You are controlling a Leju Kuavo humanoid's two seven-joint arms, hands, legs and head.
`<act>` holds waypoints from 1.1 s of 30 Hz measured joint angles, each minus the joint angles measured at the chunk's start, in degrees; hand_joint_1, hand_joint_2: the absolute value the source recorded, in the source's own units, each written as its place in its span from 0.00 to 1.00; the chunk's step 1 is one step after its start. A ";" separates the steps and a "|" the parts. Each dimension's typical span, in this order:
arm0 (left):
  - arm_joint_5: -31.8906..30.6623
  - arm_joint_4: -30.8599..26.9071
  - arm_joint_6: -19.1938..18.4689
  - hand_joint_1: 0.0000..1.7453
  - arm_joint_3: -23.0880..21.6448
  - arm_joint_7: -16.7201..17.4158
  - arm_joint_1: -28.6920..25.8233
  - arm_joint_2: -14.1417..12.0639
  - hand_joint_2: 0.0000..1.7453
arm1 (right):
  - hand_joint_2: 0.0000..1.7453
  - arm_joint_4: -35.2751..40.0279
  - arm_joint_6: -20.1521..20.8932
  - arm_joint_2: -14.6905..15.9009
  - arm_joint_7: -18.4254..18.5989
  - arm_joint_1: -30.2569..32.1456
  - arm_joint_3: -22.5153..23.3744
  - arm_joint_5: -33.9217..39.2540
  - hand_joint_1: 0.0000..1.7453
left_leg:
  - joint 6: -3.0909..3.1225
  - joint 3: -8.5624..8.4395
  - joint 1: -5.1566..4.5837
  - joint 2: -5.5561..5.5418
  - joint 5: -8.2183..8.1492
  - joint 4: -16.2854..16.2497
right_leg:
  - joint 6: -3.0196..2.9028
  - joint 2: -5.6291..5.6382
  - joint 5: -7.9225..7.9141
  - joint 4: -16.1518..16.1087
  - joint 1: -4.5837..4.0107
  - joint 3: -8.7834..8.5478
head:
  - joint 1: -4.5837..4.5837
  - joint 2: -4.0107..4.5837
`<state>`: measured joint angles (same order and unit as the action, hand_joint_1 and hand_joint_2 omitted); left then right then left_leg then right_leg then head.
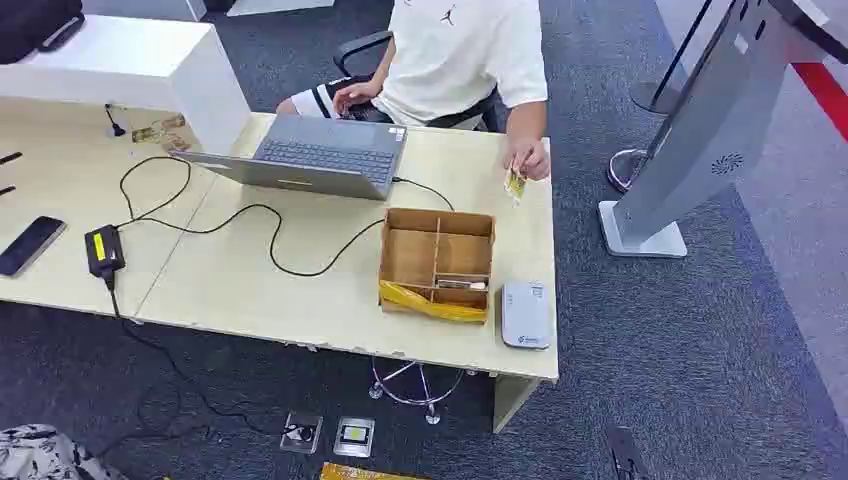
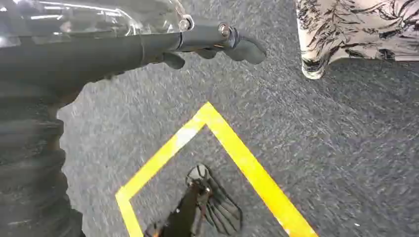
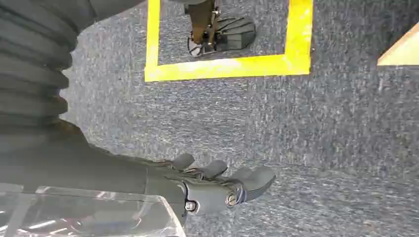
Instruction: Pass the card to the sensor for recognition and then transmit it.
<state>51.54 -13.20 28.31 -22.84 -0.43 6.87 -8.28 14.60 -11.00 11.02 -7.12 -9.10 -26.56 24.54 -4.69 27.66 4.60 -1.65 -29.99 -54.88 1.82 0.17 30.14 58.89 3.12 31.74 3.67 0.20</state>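
Person's hand pinches small yellow card over pale wood surface; rounded grey sensor beside partitioned cardboard box. Left robot hand and right robot hand hang over speckled carpet, fingers loosely apart, empty.

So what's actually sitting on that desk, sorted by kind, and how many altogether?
Laptop: 1
Phone: 1
Power adapter: 1
Cardboard box: 1
Grey sensor: 1
Total: 5, plus a few small things at the left
The card is in a person's hand, not counted.

Each dark grey hand, left hand and right hand, has a ribbed cover, a silver screw, and a clear shell.
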 joint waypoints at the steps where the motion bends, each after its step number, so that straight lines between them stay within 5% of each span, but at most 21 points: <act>1: -0.39 0.02 0.37 0.00 -0.59 0.93 0.09 0.22 1.00 | 1.00 -0.07 -0.52 -0.11 0.67 0.00 -0.15 -0.26 0.00 | 0.00 0.00 0.00 -0.01 0.00 0.00 | 0.00 -0.01 0.00 0.00 0.00 0.00 | -0.02 0.00; 5: 0.37 0.33 4.98 0.00 -1.70 3.58 0.22 1.75 1.00 | 1.00 -0.81 -0.87 0.33 2.23 0.43 -0.68 0.33 0.00 | 0.00 -0.01 -0.02 0.00 0.00 -0.05 | 0.02 0.01 -0.02 -0.01 0.01 -0.02 | 0.00 0.00; 11: 0.83 0.41 5.94 0.00 -2.40 4.46 0.39 3.96 1.00 | 1.00 -1.55 -0.81 1.86 1.44 1.13 -0.81 2.42 0.00 | 0.14 0.06 -0.03 0.08 -0.09 -0.16 | 0.08 0.10 -0.05 -0.02 0.02 -0.01 | 0.00 0.00; 18: 1.38 0.41 6.54 0.00 -2.77 4.13 0.57 4.48 1.00 | 1.00 -1.66 -5.22 2.93 -5.56 -0.25 -0.48 4.63 0.00 | 0.14 0.08 -0.03 0.09 -0.09 -0.16 | 0.16 0.13 -0.10 -0.01 0.03 -0.03 | 0.00 0.00; 26: -0.41 1.73 6.78 0.00 -2.77 0.57 1.47 5.03 1.00 | 1.00 0.50 -9.31 4.17 -18.08 -8.28 2.05 5.86 0.00 | 0.33 0.14 -0.05 0.11 0.04 -0.29 | 0.35 0.26 -0.24 -0.01 0.07 -0.06 | -0.02 0.00; 33: -0.33 1.73 6.75 0.00 -2.75 -0.66 1.43 5.05 1.00 | 1.00 8.05 -12.72 6.14 -19.00 -14.04 6.60 2.67 0.00 | 0.35 0.24 -0.06 0.03 0.04 -0.45 | 0.38 0.20 -0.26 0.00 0.07 -0.09 | -0.02 0.00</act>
<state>51.21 -11.47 35.06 -25.59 -1.09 8.29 -3.23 22.65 -23.72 17.16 -26.12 -23.13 -19.95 27.21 -4.34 27.91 4.54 -1.62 -29.95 -55.33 2.20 0.37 29.89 58.90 3.19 31.65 3.65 0.20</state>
